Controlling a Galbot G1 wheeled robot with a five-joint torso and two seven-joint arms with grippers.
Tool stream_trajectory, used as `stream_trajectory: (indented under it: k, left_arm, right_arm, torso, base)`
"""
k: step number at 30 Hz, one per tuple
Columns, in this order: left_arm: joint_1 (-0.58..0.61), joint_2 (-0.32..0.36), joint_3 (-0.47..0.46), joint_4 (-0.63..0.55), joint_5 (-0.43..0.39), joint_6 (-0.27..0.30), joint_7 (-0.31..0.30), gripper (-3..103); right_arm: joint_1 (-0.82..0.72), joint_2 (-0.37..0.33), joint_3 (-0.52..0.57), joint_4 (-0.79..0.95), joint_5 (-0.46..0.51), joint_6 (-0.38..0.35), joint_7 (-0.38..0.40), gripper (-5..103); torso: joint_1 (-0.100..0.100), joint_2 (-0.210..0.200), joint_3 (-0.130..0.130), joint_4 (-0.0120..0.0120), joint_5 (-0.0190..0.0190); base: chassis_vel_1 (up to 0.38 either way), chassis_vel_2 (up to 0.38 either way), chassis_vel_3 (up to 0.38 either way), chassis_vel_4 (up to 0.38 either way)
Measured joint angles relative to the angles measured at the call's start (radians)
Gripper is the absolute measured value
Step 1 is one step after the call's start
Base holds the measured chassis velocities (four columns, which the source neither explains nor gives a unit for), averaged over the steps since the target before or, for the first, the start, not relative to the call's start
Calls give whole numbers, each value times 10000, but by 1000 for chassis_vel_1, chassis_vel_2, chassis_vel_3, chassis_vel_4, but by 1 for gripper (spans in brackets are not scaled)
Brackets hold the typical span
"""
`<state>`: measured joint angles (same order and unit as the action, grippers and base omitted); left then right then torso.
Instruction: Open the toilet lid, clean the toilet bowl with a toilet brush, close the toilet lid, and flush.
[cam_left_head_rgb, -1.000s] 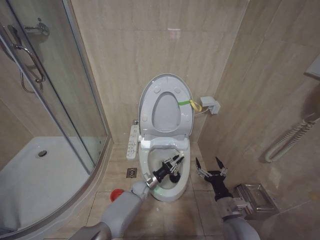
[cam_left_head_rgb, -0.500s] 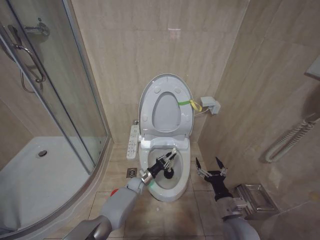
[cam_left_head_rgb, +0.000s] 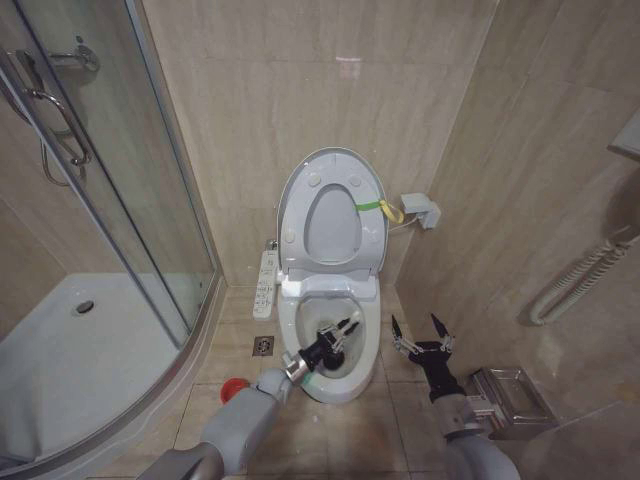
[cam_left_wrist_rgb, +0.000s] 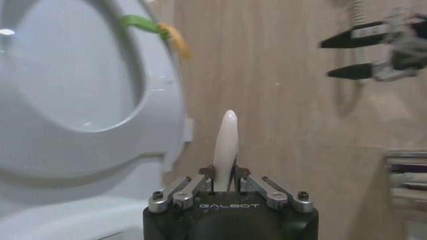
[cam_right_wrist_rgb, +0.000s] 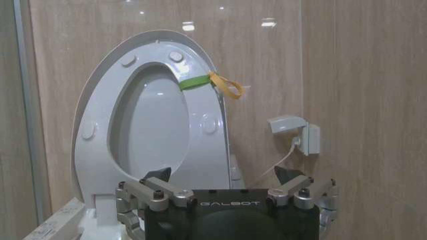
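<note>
The toilet lid stands raised against the wall with the seat ring up against it, a yellow-green strap on its right edge. Below it the toilet bowl lies uncovered. My left gripper reaches over the bowl from the front left, shut on the toilet brush. In the left wrist view the brush's pale handle sticks up from between that gripper's fingers; I cannot make out the brush head. My right gripper hangs open to the right of the bowl, also seen from its wrist facing the lid.
A red round holder sits on the floor left of the bowl, near a floor drain. A white button panel flanks the toilet. The glass shower enclosure and its tray fill the left; a metal rack lies right.
My left gripper has swept the brush across the bowl, first toward the left and back, then slightly forward again. The right arm has stayed still.
</note>
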<state>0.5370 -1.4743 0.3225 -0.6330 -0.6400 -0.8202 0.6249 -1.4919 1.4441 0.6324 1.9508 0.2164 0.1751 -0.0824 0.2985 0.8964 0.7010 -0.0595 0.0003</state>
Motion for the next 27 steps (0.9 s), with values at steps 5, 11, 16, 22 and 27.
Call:
stream_trajectory:
  k: [5,11,16,22,27]
  left_arm:
    - [-191,69,-328,-759,12,13,-238,19]
    - [-31,-111,63,-1223,3,13,-532,19]
    - [348,-165,492,-936,-132,8,-474,19]
    - [364,33,405,-567,-146,-10,-286,19]
    - [20,152,-5,-597,-50,31,-335,19]
  right_arm:
    - [0,0,0,0,0,0,0,100]
    - [0,0,0,0,0,0,0,100]
    - [0,0,0,0,0,0,0,100]
    - [0,0,0,0,0,0,0,100]
    - [0,0,0,0,0,0,0,100]
  torso:
    - [1,0,0,-5,-2]
    - [0,0,0,-6,-3]
    - [0,0,0,-2,-4]
    - [-1,0,-2,-3,-5]
    - [1,-2,1,-2,-3]
  base:
    - [0,0,0,0]
    - [0,0,0,0]
    - [0,0,0,0]
    - [0,0,0,0]
    - [0,0,0,0]
